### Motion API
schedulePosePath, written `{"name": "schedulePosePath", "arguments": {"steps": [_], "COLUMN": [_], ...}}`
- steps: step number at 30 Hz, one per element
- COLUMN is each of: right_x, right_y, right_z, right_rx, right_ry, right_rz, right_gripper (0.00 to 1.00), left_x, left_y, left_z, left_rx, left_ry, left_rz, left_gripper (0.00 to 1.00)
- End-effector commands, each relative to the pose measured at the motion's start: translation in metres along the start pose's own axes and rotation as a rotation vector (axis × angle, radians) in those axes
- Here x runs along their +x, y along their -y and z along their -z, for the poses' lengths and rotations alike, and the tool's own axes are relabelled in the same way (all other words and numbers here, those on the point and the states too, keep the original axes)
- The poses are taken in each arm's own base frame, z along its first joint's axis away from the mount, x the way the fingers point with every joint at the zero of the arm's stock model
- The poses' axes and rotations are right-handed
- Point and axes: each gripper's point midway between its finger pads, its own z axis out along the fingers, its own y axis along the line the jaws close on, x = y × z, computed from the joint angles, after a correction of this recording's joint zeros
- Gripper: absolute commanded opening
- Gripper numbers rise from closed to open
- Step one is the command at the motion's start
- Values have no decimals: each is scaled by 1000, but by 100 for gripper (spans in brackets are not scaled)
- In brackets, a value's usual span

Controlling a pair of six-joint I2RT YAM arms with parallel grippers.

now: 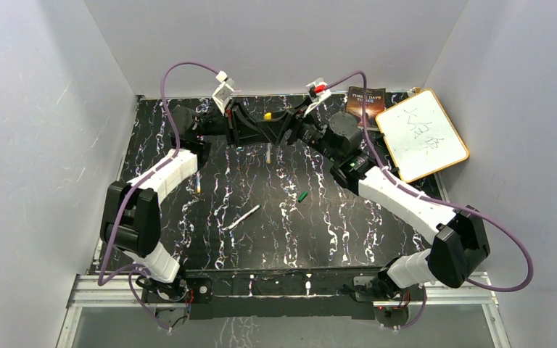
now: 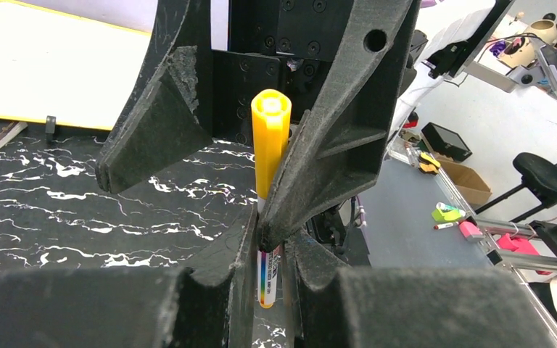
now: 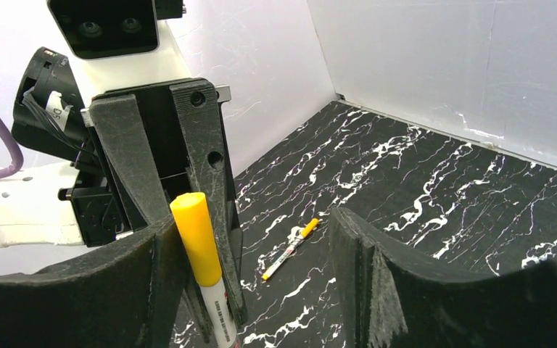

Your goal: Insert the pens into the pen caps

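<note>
**While a Capped Pen Is Held, One Pair Is Left Undone**

Where the two arms meet over the far middle of the surface (image 1: 333, 239), a pen (image 3: 217, 312) is clamped by its barrel in the left gripper (image 2: 268, 246), whose jaws are closed tight on it. The pen is held roughly upright. Its lower end is well clear of the surface. A yellow cap (image 2: 270, 141) is seen on its upper end, and no gap between cap and barrel can be made out, so the cap is judged to be seated. The right gripper (image 3: 254, 232) is spread wide, with one jaw set to either side of the cap, and nothing is gripped by it.

A second pen (image 3: 289, 251) is seen lying on the surface beyond the grippers, capped in yellow at one end, and is taken as finished. A third pen (image 1: 243, 216) lies bare near the middle of the surface. The green cap (image 1: 302, 196) lies loose to its right, apart from it.

Two of the three pairs are therefore judged done. The held pen is yet to be set down, and the third pen and the green cap are yet to be picked up and joined.
</note>
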Motion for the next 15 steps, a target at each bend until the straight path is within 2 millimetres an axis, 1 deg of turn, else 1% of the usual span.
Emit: {"name": "schedulePosePath", "arguments": {"steps": [1, 3, 6, 12, 15], "right_x": [41, 38, 30, 20, 22], "right_y": [-32, -28, -22, -18, -10], "right_z": [18, 22, 32, 55, 68], "right_rx": [-115, -100, -79, -78, -37], "right_ry": [-167, -164, -140, -115, -111], "right_rz": [-32, -20, -9, -9, -14], "right_gripper": [70, 72, 75, 77, 77], "left_x": [-46, -44, -33, -5, 13], "left_y": [5, -2, -21, -59, -84], "left_z": [-2, -1, 0, 3, 10], "left_rx": [-81, -108, -162, -244, -353], "left_ry": [159, 155, 129, 98, 70], "left_rz": [-141, -120, -79, 34, 99], "left_gripper": [0, 0, 0, 0, 0]}}
